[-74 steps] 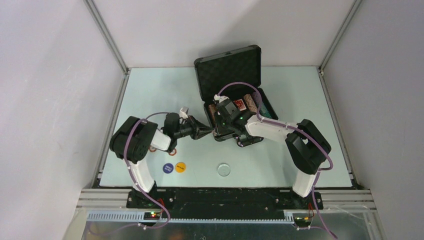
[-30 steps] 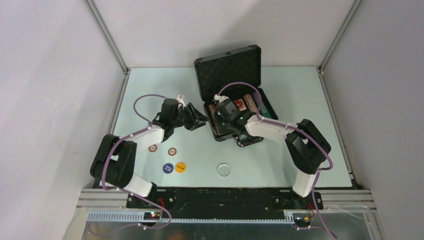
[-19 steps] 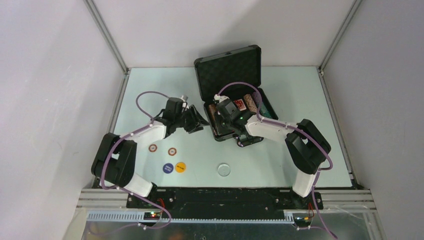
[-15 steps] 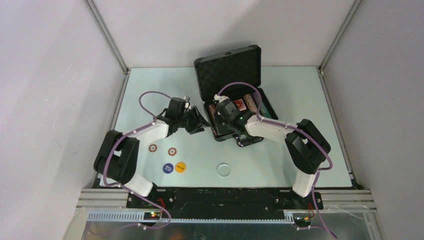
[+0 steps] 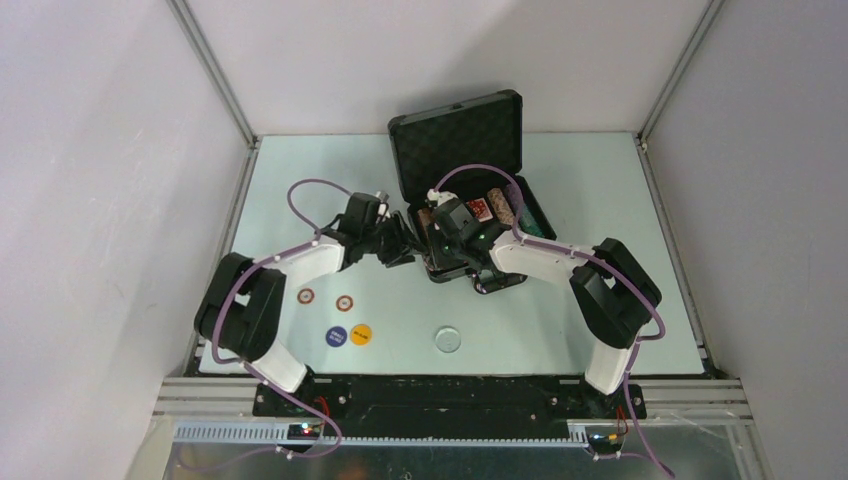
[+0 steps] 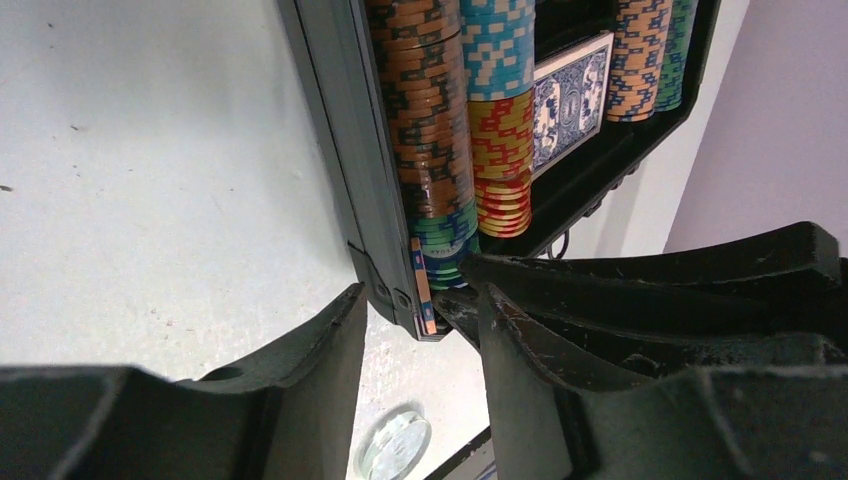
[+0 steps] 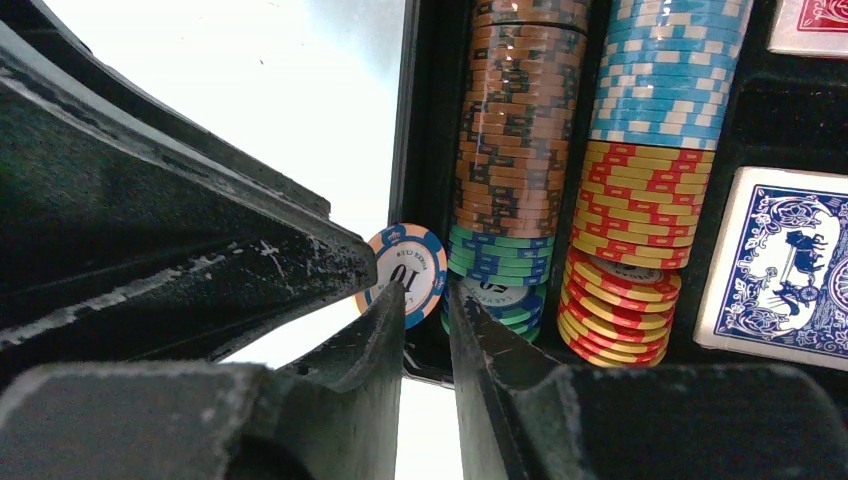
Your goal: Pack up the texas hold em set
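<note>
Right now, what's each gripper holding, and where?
Left gripper: nothing, open. Right gripper: tips meet the lower edge of an upright chip at the case wall; grip unclear.

Bright, even light; soft shadows

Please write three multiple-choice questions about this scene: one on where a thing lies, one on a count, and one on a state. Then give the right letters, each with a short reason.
1. Where does the blue-backed card deck lie?
A. on the bare table
B. inside the black hard case
C. on top of the lid

2. How many small red-ringed chips lie loose on the pale table?
A. two
B. none
C. five

3. How is the case's foam-lined lid?
A. shut
B. taken off, lying flat
C. open, standing up

Answers: 1 B, the right wrist view shows it in a compartment. 2 A, the top view shows two side by side. 3 C, its foam faces the camera.
</note>
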Robot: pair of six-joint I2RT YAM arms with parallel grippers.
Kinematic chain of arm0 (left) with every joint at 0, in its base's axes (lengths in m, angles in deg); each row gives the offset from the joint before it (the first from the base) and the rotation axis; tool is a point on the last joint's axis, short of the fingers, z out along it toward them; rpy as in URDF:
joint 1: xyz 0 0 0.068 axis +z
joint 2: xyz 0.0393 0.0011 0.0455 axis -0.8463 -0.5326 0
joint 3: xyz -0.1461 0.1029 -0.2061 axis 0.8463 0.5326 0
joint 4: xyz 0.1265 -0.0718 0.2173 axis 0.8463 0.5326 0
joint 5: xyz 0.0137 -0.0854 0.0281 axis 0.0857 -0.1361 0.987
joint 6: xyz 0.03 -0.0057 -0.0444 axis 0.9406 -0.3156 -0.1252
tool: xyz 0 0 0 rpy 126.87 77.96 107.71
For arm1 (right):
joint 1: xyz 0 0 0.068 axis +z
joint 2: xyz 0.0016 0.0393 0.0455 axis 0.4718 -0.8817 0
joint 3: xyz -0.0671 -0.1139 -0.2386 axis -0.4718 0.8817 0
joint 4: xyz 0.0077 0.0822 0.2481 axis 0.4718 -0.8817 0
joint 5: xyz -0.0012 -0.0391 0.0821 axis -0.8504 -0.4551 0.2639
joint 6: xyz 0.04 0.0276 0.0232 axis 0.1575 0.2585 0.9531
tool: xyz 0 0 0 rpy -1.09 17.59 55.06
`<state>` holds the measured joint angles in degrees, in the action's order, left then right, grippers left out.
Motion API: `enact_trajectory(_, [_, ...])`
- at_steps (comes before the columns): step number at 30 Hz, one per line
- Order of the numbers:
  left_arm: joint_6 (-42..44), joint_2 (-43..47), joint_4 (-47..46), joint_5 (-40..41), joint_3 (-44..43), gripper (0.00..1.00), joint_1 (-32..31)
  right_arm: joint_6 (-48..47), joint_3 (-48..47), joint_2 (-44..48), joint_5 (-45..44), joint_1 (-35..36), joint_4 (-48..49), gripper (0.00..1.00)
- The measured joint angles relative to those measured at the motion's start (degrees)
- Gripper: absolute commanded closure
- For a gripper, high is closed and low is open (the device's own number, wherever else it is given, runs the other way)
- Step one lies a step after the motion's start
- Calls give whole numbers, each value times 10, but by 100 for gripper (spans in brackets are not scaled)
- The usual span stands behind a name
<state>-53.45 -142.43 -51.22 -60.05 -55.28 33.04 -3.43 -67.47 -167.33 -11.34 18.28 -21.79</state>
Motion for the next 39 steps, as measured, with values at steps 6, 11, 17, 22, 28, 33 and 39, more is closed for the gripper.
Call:
enact_trajectory(6, [-1,-15,-1,3,0,57,-10,0,0,0,0,0,0,73])
enact_trajectory(11, [-4,-26,-2,7,0,68,-14,0,1,0,0,0,0,73])
enact_trajectory(17, [-7,-28,-2,7,-1,74,-19,0,2,0,0,0,0,73])
enact_trajectory(22, [-11,-34,-4,10,-7,83,-22,0,2,-1,0,0,0,73])
enact_trajectory(28, [-20,-37,-9,10,-7,99,-25,0,2,-1,0,1,2,73])
enact_trajectory(33, [-26,-37,-10,10,-7,100,-25,0,2,-1,0,2,4,69])
enact_trajectory(39, [-28,-33,-10,12,-7,100,-25,-1,4,9,-16,2,-2,49])
